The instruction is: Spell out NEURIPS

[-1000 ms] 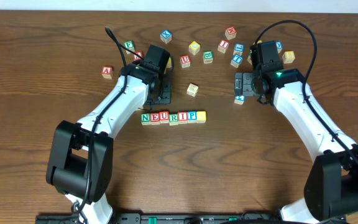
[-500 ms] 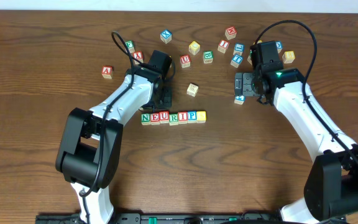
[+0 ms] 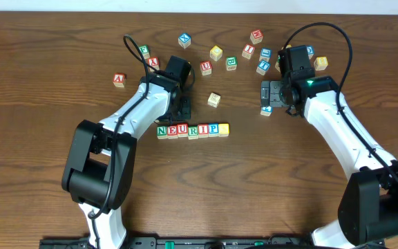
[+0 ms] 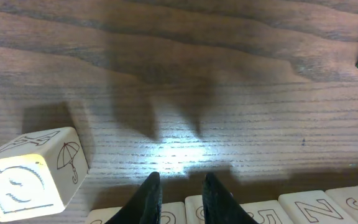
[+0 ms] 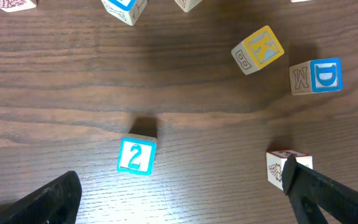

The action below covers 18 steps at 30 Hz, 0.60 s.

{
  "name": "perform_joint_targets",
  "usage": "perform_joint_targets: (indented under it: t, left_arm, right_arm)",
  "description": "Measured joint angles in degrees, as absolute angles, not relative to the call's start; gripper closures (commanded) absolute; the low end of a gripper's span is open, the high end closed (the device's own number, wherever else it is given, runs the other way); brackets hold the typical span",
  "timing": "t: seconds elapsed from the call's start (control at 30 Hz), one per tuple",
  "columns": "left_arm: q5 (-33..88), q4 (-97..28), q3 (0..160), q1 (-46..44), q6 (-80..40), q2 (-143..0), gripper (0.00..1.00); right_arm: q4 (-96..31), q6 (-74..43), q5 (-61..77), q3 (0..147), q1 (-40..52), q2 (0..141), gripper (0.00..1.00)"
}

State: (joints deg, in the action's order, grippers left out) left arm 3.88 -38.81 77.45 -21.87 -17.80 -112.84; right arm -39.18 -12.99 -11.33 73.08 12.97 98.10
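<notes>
Row of blocks [image 3: 192,130] lies mid-table, straight, blocks touching side to side. It reads N, E, U, R, I, P, then a yellow-faced block at the end towards the right arm; no letter readable on that one.

Left gripper [image 4: 180,190] hangs at the far edge of the row, around the E/U blocks. Its fingers [image 4: 146,196] are parted only a sliver, with bare wood showing through the gap and nothing gripped. Can't tell from the wrist view whether the tips touch the block tops.

Room around the row:
- **Near side:** bare table [image 3: 40,152] down to the arm bases.
- **Ends:** both ends of the row are open.
- **Far side:** tighter. A lone pale block [image 3: 214,99] sits just beyond the row, beside the left gripper and apart from both.
- **Further back:** loose blocks are scattered along the far side, from an A block [image 3: 119,80] on the left to a yellow one [image 3: 320,63] on the right. A few sit near the table's far edge.

Right gripper [image 5: 180,180] is well apart from the row, over by the scatter on the right. Its jaws are spread wide and empty.
- A blue-framed "2" block [image 5: 135,155] sits on the wood ahead of the gap, in line between the two fingers, touching neither.
- A small block [image 5: 289,169] sits right at one fingertip, partly hidden by it; contact can't be told.
- A yellow K block [image 5: 258,50] and a blue D block [image 5: 325,76] lie further out, clear of the fingers.
</notes>
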Motion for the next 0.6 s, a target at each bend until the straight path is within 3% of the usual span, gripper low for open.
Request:
perform_joint_targets:
  t: [0.6]
  left_arm:
    - [2.4,-39.0,77.5,-25.4,-17.8,-112.8,0.78]
  right_arm:
    - [-39.2,-13.0,-11.3,73.1,13.0,98.1,0.01]
